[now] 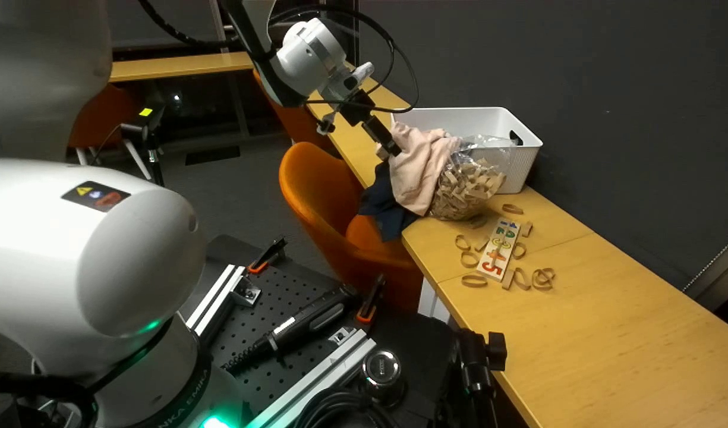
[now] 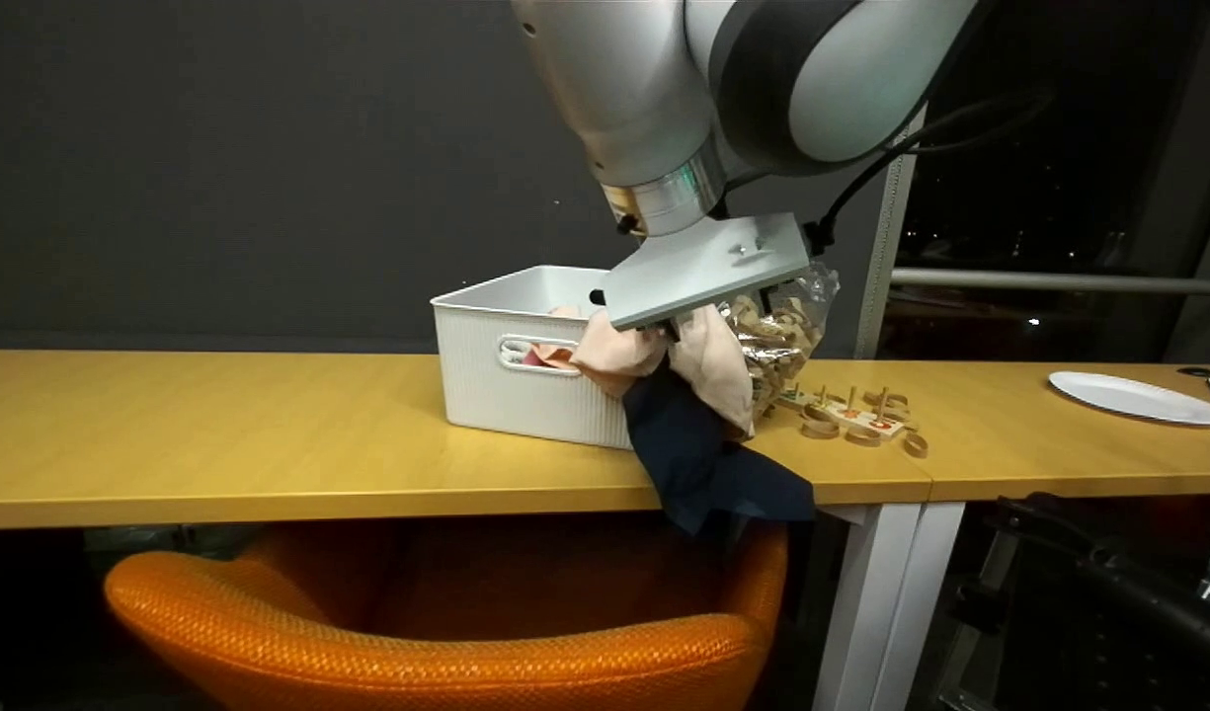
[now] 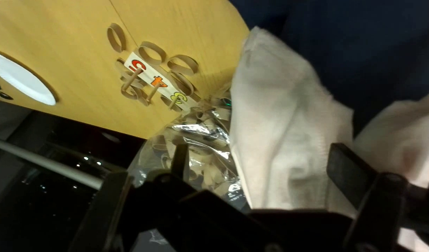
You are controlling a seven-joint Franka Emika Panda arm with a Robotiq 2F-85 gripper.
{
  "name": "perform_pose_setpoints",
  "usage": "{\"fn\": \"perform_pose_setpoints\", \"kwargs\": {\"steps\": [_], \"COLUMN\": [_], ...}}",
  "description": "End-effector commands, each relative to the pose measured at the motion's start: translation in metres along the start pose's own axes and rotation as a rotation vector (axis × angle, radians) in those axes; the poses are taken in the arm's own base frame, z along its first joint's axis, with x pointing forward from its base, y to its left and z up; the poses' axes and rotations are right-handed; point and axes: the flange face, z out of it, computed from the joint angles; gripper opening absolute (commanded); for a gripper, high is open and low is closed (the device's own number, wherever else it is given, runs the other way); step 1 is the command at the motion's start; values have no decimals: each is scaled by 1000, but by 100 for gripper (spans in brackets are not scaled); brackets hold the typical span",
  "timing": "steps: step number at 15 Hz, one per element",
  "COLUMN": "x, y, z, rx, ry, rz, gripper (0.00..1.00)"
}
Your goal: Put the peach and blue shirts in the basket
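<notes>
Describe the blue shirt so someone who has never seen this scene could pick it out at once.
Find the long yellow table and the white basket standing on it. Close by the basket, the blue shirt hangs past the table's edge, toward the orange chair. It is dark navy, unlike the pale peach shirt bunched against it.

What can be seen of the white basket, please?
The white basket looks plastic, with ribbed walls, rounded corners, open top and handle holes. It stands upright on the yellowish table, near the dark grey wall. Peach-coloured material shows through one hole. The peach cloth and a clear plastic bag partly hide it; whether they touch it is unclear.
</notes>
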Motion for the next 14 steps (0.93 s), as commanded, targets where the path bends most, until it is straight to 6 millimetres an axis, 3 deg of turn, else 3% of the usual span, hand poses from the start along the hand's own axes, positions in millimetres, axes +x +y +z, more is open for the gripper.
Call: {"fn": "perform_pose_setpoints", "kwargs": {"steps": [1,8,12,13,14], "x": [-8,12,13,11,11], "y": [-7,-9,-13,-14,-15], "z": [-7,33,38,37,35], "rx": [113,153,167,169,171], "ry": [36,32,26,28,31], "rz": [-81,-99,-114,-118,-122], "gripper": [100,100,100,75,74]}}
